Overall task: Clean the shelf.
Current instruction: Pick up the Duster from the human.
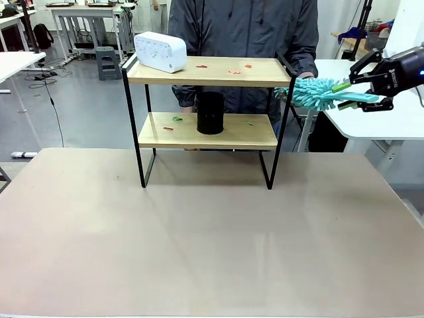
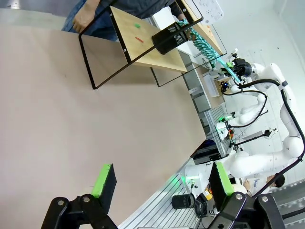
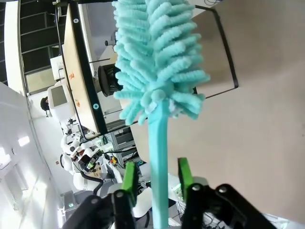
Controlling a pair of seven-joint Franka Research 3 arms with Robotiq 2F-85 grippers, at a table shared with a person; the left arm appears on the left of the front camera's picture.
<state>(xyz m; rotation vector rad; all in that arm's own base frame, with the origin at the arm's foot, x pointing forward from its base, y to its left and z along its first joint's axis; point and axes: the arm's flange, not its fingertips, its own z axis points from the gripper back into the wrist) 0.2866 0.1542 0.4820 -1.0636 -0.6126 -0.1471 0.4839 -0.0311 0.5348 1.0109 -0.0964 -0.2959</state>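
Observation:
The shelf (image 1: 205,71) stands at the far middle of the table, two wooden boards in a black frame. Red scraps (image 1: 234,71) lie on its top board and green bits (image 1: 177,118) on the lower one. My right gripper (image 1: 350,94) is closing on the handle of a turquoise fluffy duster (image 1: 317,93), whose head reaches the shelf's right post at top-board height. In the right wrist view the handle runs between the fingers of the right gripper (image 3: 155,174) and the duster (image 3: 157,57) head points at the shelf (image 3: 78,71). My left gripper (image 2: 162,183) hangs open over the table, far from the shelf (image 2: 143,43).
A white box-shaped device (image 1: 159,52) sits on the top board's left end. A black mesh cup (image 1: 211,112) stands on the lower board. A person stands behind the shelf, one hand (image 1: 306,77) by its right end. The brown table (image 1: 199,238) lies bare in front.

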